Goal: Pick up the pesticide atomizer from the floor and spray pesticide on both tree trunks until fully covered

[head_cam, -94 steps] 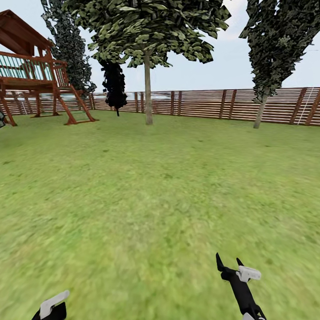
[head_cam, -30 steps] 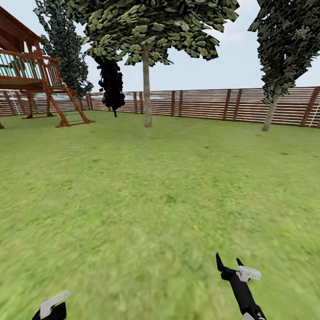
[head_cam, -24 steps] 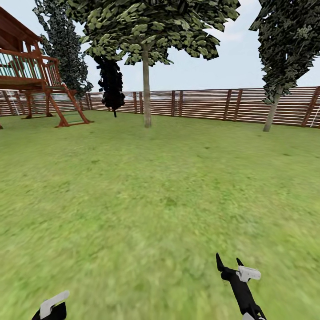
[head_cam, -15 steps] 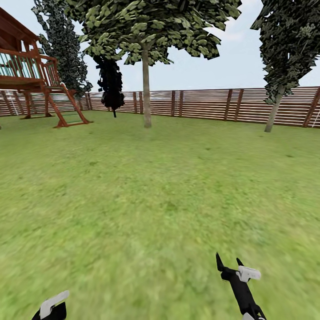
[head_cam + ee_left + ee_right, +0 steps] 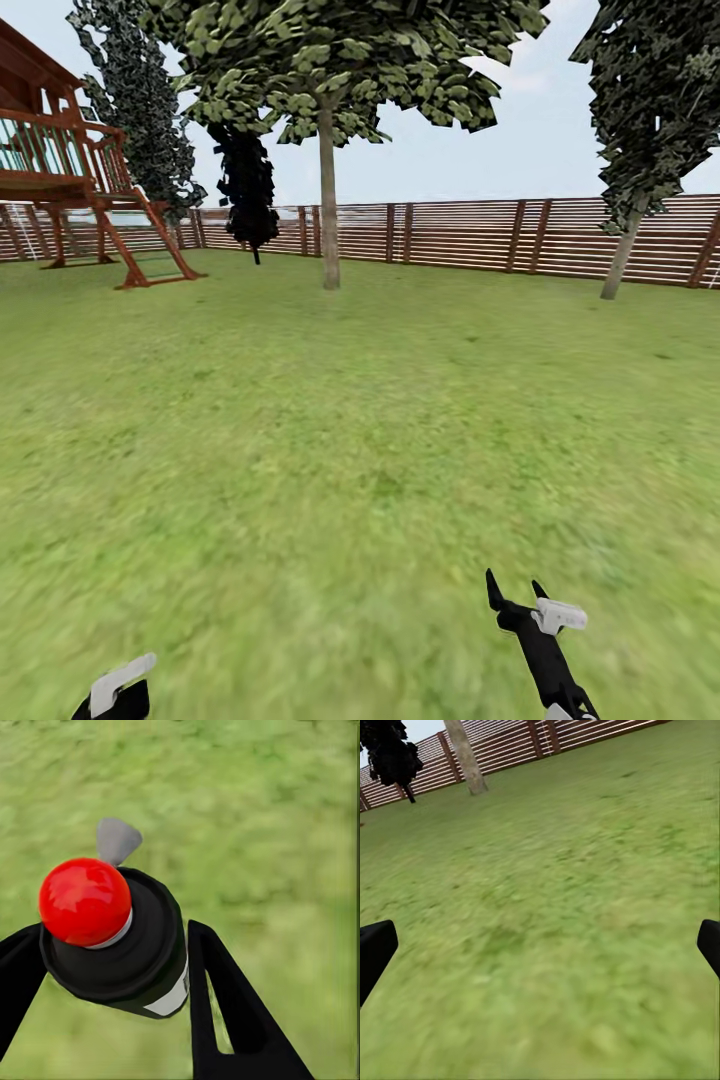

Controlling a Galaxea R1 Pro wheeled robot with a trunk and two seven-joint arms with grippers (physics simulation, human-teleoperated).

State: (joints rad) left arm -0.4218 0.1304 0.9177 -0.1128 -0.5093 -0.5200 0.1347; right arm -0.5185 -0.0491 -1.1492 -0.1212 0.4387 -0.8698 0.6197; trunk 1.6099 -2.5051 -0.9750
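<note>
Head view: a grey-brown tree trunk [image 5: 329, 205] stands ahead on the lawn [image 5: 330, 420], before the fence [image 5: 480, 235]. Left wrist view: the left gripper [image 5: 105, 967] clamps the black, red-capped atomizer [image 5: 112, 930]. Right wrist view: the right gripper [image 5: 540, 949] gapes wide.

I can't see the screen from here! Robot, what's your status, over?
Left gripper shut on atomizer. Right gripper open, empty. Tree trunk ahead, across the lawn. Nothing in between.
</note>
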